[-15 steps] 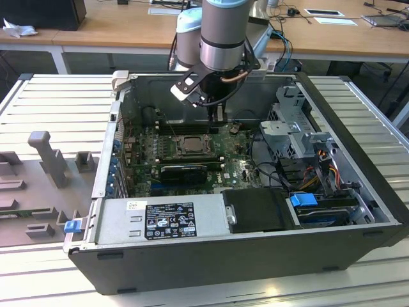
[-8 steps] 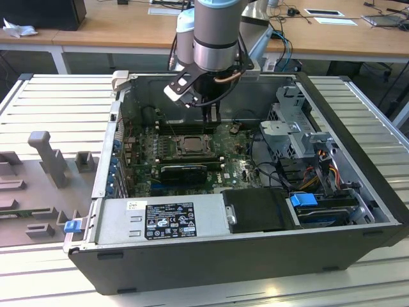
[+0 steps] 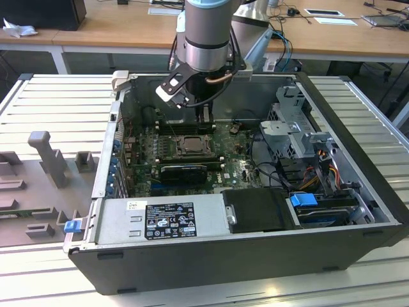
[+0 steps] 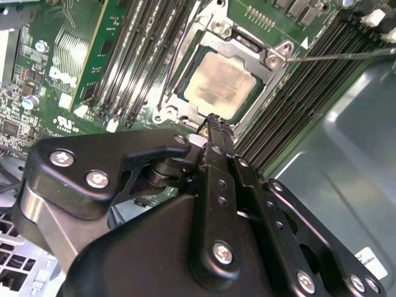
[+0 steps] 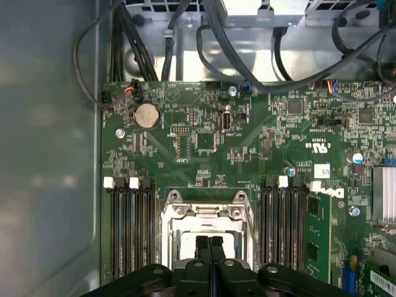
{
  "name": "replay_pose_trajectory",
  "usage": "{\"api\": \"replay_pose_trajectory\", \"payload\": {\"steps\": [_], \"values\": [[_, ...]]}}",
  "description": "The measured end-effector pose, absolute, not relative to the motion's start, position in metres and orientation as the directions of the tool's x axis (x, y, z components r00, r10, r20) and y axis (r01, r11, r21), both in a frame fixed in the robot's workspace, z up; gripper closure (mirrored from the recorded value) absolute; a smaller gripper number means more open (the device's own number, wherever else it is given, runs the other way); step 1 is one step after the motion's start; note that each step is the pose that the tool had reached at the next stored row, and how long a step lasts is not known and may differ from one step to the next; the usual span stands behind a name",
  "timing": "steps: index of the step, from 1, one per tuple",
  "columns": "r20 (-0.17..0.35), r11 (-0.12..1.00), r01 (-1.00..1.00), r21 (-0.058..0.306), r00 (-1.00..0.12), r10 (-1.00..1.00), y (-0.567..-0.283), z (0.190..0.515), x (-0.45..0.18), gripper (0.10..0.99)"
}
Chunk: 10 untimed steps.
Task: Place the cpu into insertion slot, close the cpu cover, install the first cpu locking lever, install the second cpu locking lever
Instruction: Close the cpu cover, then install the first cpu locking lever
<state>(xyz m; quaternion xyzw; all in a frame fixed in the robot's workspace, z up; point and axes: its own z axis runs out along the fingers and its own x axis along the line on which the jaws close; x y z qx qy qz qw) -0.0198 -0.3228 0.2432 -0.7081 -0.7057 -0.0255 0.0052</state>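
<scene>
The cpu [image 4: 219,83] (square, with a pale silvery-grey top) sits in the insertion slot [image 4: 241,42], framed by the cpu cover [image 4: 267,77]. The gripper [image 4: 213,122] hovers just above the socket edge, jaws pressed together.

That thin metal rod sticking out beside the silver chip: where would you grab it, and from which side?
Probably the lever on its straight shaft, well out from its pivot by the cpu. Come from above, jaws straddling it crosswise: it is thin and straight and runs out over the memory slots.
</scene>
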Motion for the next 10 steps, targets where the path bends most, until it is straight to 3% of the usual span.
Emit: {"api": "replay_pose_trajectory", "payload": {"steps": [10], "values": [[0.043,-0.004,1.000,0.029,0.003,0.999,-0.3225,0.2428,-0.0261,0.980]]}}
